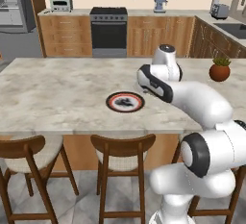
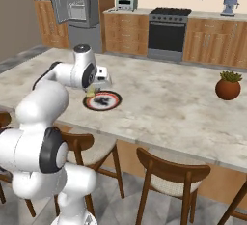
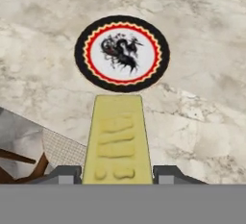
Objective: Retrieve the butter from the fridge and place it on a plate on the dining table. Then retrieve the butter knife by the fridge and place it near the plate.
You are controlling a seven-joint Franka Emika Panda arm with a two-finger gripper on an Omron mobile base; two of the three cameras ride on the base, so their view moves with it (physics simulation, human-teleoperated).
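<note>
Yellow butter [image 3: 118, 139], one stick, clamped in gripper [image 3: 117, 174]; one plate [image 3: 122, 53] on table [image 1: 57, 93], near edge, bare stone around.

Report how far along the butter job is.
Done: the butter is out of the fridge, clamped in the gripper. In hand: carrying it above the dining table, short of the plate. Left: set it on the plate, then fetch the butter knife.
</note>
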